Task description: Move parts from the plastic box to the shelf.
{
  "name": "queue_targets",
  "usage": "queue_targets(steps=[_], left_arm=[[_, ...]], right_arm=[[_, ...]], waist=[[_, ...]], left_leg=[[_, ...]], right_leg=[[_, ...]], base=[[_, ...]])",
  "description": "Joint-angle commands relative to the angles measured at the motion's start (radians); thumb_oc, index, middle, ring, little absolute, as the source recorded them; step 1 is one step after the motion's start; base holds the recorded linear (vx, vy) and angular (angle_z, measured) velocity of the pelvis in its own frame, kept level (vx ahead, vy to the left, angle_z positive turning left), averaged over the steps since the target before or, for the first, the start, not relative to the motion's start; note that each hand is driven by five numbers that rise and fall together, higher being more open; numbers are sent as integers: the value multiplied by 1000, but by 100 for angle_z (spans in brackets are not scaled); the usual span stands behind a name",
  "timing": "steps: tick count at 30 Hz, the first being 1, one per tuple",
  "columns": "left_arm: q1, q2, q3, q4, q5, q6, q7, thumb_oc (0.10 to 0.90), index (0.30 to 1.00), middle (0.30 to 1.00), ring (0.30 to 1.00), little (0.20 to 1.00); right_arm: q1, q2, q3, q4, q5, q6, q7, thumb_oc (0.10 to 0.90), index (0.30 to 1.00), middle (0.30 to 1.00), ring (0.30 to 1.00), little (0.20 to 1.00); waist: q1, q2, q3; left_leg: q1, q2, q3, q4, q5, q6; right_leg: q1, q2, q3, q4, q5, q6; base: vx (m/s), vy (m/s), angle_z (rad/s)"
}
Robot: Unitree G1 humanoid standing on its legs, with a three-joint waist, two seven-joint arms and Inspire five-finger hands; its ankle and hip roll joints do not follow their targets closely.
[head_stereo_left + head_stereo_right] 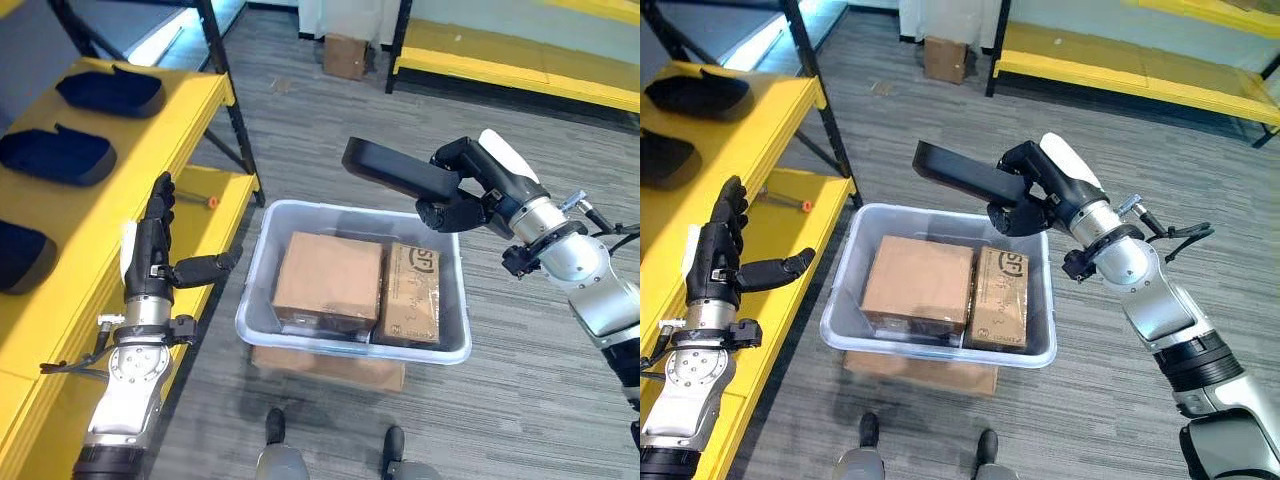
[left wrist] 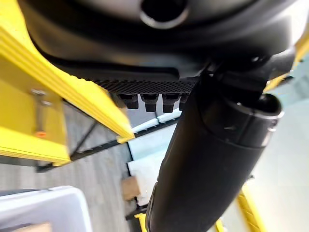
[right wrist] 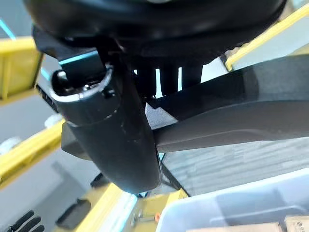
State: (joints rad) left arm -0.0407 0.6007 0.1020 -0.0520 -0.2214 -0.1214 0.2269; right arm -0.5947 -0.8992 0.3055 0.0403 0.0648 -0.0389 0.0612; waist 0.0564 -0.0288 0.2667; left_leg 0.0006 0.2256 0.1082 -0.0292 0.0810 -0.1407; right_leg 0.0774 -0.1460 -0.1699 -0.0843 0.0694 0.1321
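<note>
Left eye view: the right hand (image 1: 462,195), fingers curled round one end, holds a long black moulded plastic part (image 1: 398,169) in the air above the far rim of the clear plastic box (image 1: 352,340). The box stands on a flat cardboard sheet (image 1: 330,367) on the grey plank floor and holds two brown cardboard cartons (image 1: 330,282); the print on the narrower carton (image 1: 412,295) is not read here. The left hand (image 1: 155,255), fingers straight and thumb spread, holds nothing beside the front edge of the yellow metal shelf (image 1: 150,130), where three more dark moulded parts (image 1: 58,155) lie.

Right eye view: a small orange-tipped tool (image 1: 785,201) lies on the lower yellow shelf board.

Left wrist view: the straight fingers (image 2: 149,100) point past the yellow shelf edge.

Right wrist view: thumb and fingers clamp the black part, with the box's corner (image 3: 231,205) below.
</note>
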Motion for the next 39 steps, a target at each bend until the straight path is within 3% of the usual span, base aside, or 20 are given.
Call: queue_targets(steps=[1,14,20,22,29,39], left_arm=[[-63,96,-51,-23,6,-132,-10,900,1000,1000,1000,1000],[-219,170,-151,-18,2,-154,-38,900,1000,1000,1000,1000],[-274,271,-195,7,75,-151,-38,900,1000,1000,1000,1000],[-283,337,-206,26,120,-150,-35,900,1000,1000,1000,1000],[-323,422,-271,56,244,-149,-24,900,1000,1000,1000,1000],[-398,446,-379,111,324,-152,-37,900,1000,1000,1000,1000]], right_arm=[[-141,49,52,18,61,-99,-49,400,300,300,300,300],[-179,79,106,32,75,-109,-23,400,300,300,300,300],[-196,64,133,36,100,-113,-10,400,300,300,300,300],[-199,44,147,36,115,-118,-7,400,300,300,300,300],[-199,40,154,36,127,-132,-12,400,300,300,300,300],[-216,48,177,33,145,-147,-13,400,300,300,300,300]], waist=[[-2,-20,-231],[-40,-7,-260],[-50,-3,-265],[-54,-3,-269],[-64,2,-276],[-81,10,-284]], left_leg=[[-72,81,-34,-58,101,-28],[-33,82,-14,-58,85,-31],[-25,84,-9,-58,82,-33],[-22,84,-4,-58,81,-35],[-15,85,7,-58,78,-38],[-15,86,14,-58,77,-41]], right_leg=[[28,-34,-4,49,-126,39],[57,-42,6,45,-128,40],[54,-42,15,48,-126,42],[55,-43,18,43,-123,45],[57,-46,23,38,-119,49],[58,-45,25,30,-118,50]], base=[[-34,3,-11],[2,4,-4],[0,0,0],[0,0,0],[3,8,-6],[1,1,-1]])
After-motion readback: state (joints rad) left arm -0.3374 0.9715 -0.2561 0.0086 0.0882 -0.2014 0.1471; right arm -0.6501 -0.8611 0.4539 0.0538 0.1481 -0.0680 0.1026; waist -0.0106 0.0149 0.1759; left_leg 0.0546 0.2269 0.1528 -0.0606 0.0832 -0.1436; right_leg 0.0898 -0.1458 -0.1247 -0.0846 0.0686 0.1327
